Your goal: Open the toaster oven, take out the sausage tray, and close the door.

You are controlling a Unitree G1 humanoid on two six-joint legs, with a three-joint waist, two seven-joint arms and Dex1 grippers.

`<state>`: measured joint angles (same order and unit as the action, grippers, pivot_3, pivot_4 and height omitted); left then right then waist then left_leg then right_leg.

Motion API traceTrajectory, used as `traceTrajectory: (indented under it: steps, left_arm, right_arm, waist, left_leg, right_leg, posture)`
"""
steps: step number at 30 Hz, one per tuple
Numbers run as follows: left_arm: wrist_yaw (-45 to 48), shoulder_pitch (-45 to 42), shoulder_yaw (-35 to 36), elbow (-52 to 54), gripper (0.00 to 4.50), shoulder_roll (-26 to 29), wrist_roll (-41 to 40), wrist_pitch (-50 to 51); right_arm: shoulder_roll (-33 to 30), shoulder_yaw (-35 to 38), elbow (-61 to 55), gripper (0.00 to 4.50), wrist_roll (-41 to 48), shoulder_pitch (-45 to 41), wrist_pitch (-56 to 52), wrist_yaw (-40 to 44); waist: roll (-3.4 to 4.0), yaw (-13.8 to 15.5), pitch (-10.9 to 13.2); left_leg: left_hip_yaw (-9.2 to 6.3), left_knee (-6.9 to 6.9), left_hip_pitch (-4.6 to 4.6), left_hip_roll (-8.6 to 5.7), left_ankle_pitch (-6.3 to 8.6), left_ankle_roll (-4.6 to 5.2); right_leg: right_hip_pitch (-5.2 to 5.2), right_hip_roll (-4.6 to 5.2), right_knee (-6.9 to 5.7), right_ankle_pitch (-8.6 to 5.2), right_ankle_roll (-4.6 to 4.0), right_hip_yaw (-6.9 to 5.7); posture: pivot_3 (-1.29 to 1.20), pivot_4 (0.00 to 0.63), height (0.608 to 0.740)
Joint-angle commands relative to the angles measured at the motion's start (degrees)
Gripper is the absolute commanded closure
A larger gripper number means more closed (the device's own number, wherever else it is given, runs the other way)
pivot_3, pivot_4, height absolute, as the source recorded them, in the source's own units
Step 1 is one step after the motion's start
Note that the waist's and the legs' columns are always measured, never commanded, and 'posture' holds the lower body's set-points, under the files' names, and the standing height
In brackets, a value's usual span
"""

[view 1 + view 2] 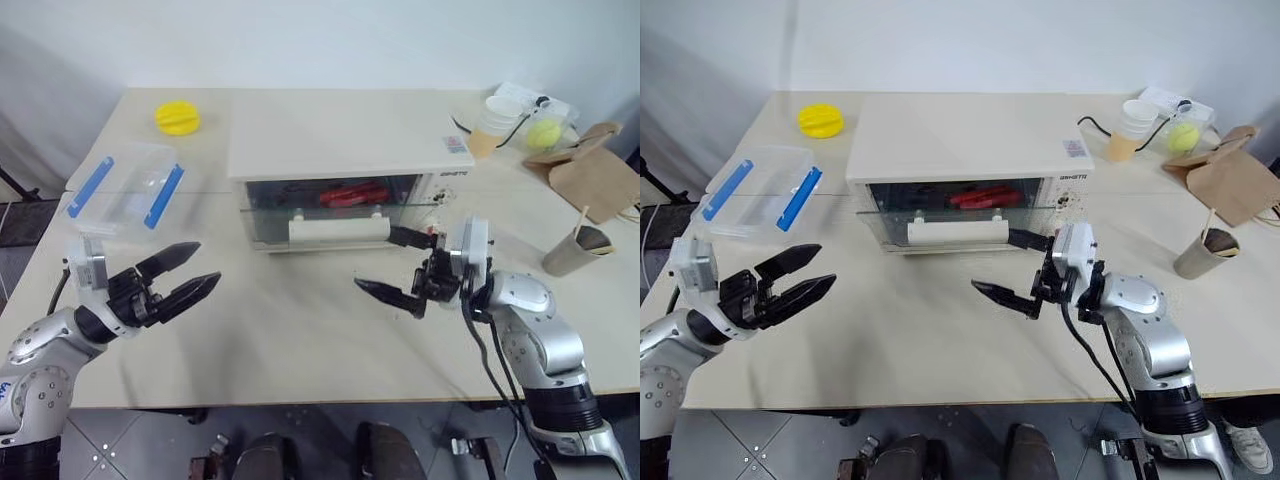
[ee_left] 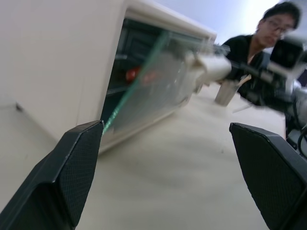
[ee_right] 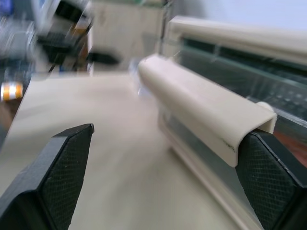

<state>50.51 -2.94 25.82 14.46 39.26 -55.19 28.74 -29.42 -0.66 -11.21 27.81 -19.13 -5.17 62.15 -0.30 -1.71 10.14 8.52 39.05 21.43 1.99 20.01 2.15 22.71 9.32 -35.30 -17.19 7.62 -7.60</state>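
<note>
While the door is only partly swung down, these lines run from the fingers outward.

Right fingers [image 3: 266, 177]: spread wide and holding nothing; one sits right at the right-hand end of the handle [image 1: 338, 231], the other reaches out over the bare desk [image 1: 300, 340].

Right gripper [image 1: 398, 264]: lies sideways in front of the oven's right half, pointing across toward the robot's left.

Left fingers [image 2: 76, 172]: also wide apart and empty, aimed toward the oven's left front corner, well short of it.

Left gripper [image 1: 185, 272]: hovers over the desk, apart from the oven, just in front of the clear box [image 1: 125, 187].

Door [image 1: 330, 205]: tilted open; its glass edge stands off from the oven body in the left wrist view, and the cream bar handle hangs low at the front.

Toaster oven [image 1: 340, 140]: mid-desk, facing the robot, controls at the right end.

Sausage tray [image 1: 352, 194]: inside behind the glass; red sausages show through, the tray itself is hard to make out.

Step in hand: likely finishing the door's swing to fully open.

Doing it well: I judge the right fingers should bear on the handle near its middle rather than its end, so the door drops evenly; ease it down rather than let it fall; hold the left gripper clear until the opening is free.

Risk: a push at the handle's end may slide the light oven across the desk.
</note>
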Motion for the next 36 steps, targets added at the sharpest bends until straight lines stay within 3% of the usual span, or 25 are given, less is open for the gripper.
traceTrajectory:
  steps: [1, 6, 13, 23, 28, 36]
  left_arm:
    - [-0.2, -1.7, 2.6, 1.7, 0.91, 0.4, -4.4, 1.9]
    - [-2.1, -7.8, 0.9, -1.1, 2.46, -0.7, -4.6, 3.1]
    - [-0.4, -21.1, -7.9, -11.9, 4.49, -5.1, 3.7, -0.2]
    - [5.9, -25.0, -13.6, -17.7, 4.49, -7.1, 9.6, -1.2]
    - [10.4, -24.3, -15.6, -17.6, 4.49, -7.1, 10.3, -0.6]
    - [16.3, -21.0, -21.7, -18.7, 4.49, -6.9, 18.8, -7.1]
  right_arm:
    - [-1.0, -1.2, -1.1, 0.00, -2.6, 0.1, 7.7, 4.2]
    - [-0.3, -1.9, 0.7, 0.00, -4.3, -0.8, 11.6, 4.8]
    - [-0.1, -2.7, 3.1, 0.00, -5.8, -1.5, 14.7, 5.0]
    - [-1.9, -0.8, 1.6, 0.00, -6.0, 1.6, 15.3, 2.3]
    - [-6.3, 7.2, -2.9, 0.00, -5.3, 13.5, 14.2, -0.8]
    - [-11.1, 21.7, -6.3, 0.00, -3.6, 31.9, 12.3, -3.3]
  waist:
    - [0.00, 0.0, 0.0]
    - [-0.02, 0.1, 0.0]
    - [-0.05, 0.3, 0.0]
    - [-0.07, 0.2, 0.0]
    - [-0.09, 1.6, 0.1]
    - [-0.10, 2.4, 0.1]
  left_leg:
    - [0.00, 0.00, 0.00, 0.00, 0.00, 0.00]
    - [-0.01, 0.04, -0.01, -0.01, -0.02, -0.03]
    - [-0.02, 0.07, -0.01, -0.21, -0.04, -0.06]
    - [-0.04, 0.04, 0.00, -0.08, -0.04, -0.07]
    - [-0.07, 0.11, 0.02, -0.10, -0.03, -0.07]
    - [0.03, 0.16, -0.02, -0.10, -0.07, -0.11]
  right_leg:
    - [0.00, -0.01, 0.00, 0.00, 0.00, 0.00]
    - [-0.01, -0.08, -0.01, 0.00, 0.00, 0.00]
    - [-0.06, -0.12, -0.02, 0.00, 0.00, -0.01]
    - [-0.04, -0.33, 0.06, 0.00, 0.00, -0.01]
    - [-0.15, -0.32, 0.21, 0.00, 0.01, 0.02]
    - [-0.21, -0.37, 0.31, 0.00, 0.01, 0.10]
  posture:
    - [0.00, 0.150, 0.740]
    - [0.00, 0.150, 0.740]
    - [0.00, 0.150, 0.740]
    - [0.00, 0.150, 0.740]
    - [0.00, 0.150, 0.740]
    - [0.00, 0.150, 0.740]
